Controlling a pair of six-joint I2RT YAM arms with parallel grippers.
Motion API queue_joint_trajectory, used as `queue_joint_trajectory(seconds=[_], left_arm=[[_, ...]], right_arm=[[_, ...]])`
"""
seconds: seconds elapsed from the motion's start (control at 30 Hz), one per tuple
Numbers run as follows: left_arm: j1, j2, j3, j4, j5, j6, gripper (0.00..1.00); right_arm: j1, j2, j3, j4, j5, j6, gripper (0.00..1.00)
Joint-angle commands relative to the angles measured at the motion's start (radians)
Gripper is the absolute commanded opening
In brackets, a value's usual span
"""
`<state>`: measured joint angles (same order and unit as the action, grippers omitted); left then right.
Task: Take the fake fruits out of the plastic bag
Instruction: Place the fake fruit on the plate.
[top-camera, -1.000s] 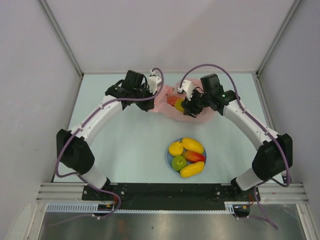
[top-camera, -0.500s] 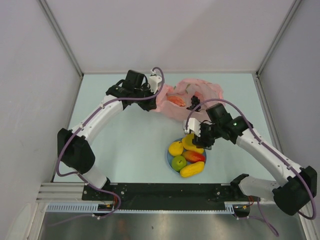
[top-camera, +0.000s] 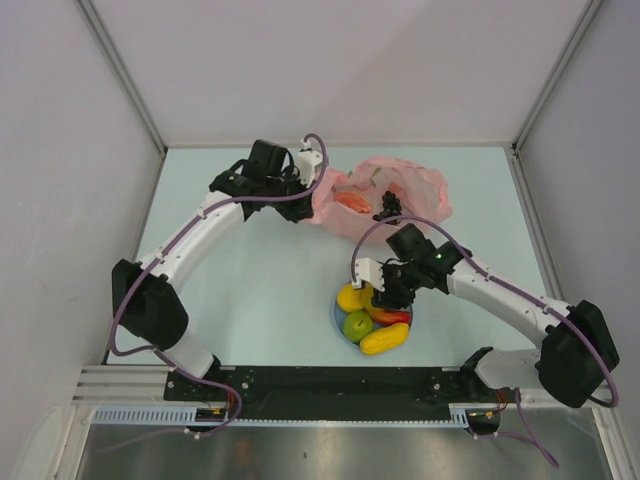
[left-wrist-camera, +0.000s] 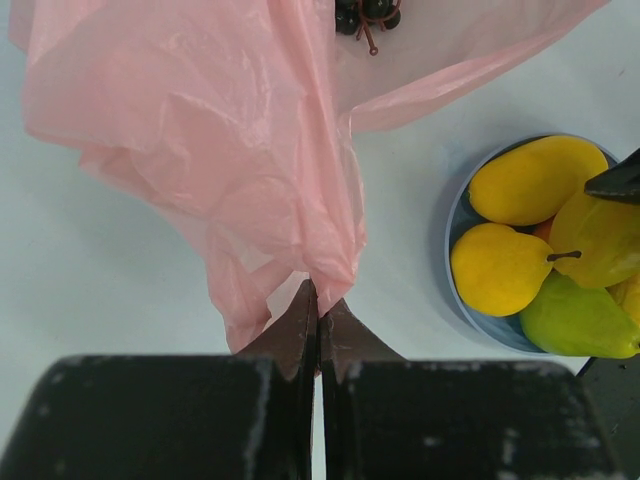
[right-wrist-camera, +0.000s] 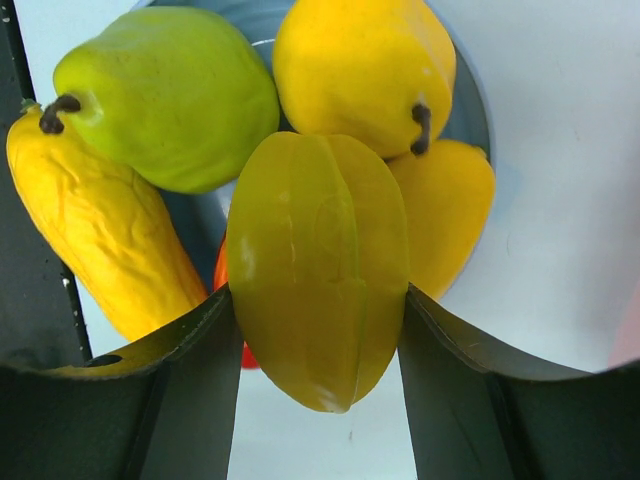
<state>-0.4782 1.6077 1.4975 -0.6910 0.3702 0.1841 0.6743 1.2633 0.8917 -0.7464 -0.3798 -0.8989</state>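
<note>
The pink plastic bag (top-camera: 400, 190) lies at the back of the table. My left gripper (top-camera: 311, 190) is shut on its left edge; the left wrist view shows the tips (left-wrist-camera: 320, 300) pinching the pink film (left-wrist-camera: 250, 150). A red watermelon slice (top-camera: 350, 200) and a dark grape bunch (top-camera: 386, 205) lie in the bag's mouth; the grapes (left-wrist-camera: 365, 12) also show in the left wrist view. My right gripper (top-camera: 385, 290) is shut on a yellow-green starfruit (right-wrist-camera: 320, 270) just above the blue plate (top-camera: 336, 318).
The plate (right-wrist-camera: 468, 115) holds a green pear (right-wrist-camera: 170, 95), a yellow pear (right-wrist-camera: 360, 70), a bumpy yellow fruit (right-wrist-camera: 95, 230), a yellow mango (right-wrist-camera: 450, 210) and a red-orange fruit (top-camera: 395, 316). White walls close in the table on three sides.
My right gripper has carried the starfruit from the bag's mouth forward to above the plate. The bag has spread open to the right. The left arm has not moved.
</note>
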Motion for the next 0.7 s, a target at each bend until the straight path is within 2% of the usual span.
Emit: queue_joint_trajectory(seconds=[0.0,0.03,0.07,0.1,0.13,0.2,0.37,0.5,0.57,0.67], left_arm=[[0.004,-0.051,-0.014,0.018,0.012,0.002,0.00],[0.004,-0.052,-0.017,0.018,0.012,0.003,0.00],[0.004,-0.054,-0.020,0.018,0.012,0.002,0.00],[0.004,-0.057,-0.022,0.018,0.010,0.003,0.00],[0.004,-0.060,-0.022,0.018,0.010,0.002,0.00],[0.004,-0.058,-0.025,0.019,0.013,0.002,0.00],[0.004,-0.051,-0.020,0.021,0.026,-0.002,0.00],[0.004,-0.046,-0.019,0.024,0.035,-0.005,0.00],[0.004,-0.042,-0.020,0.025,0.044,-0.009,0.00],[0.004,-0.037,-0.022,0.024,0.050,-0.011,0.00]], right_arm=[[0.024,0.031,-0.004,0.068,0.024,-0.023,0.25],[0.025,0.034,-0.005,0.071,0.028,-0.021,0.29],[0.025,0.036,-0.008,0.085,0.035,-0.020,0.39],[0.024,0.031,-0.011,0.090,0.047,-0.018,0.45],[0.024,0.027,-0.013,0.103,0.053,-0.015,0.69],[0.018,0.001,-0.014,0.107,0.062,-0.018,0.81],[0.013,-0.096,-0.013,0.038,0.078,-0.037,0.87],[0.004,-0.240,0.015,-0.014,0.087,-0.063,0.92],[-0.005,-0.318,0.021,0.007,0.110,-0.061,0.95],[-0.057,-0.357,0.021,0.148,0.133,0.009,0.99]])
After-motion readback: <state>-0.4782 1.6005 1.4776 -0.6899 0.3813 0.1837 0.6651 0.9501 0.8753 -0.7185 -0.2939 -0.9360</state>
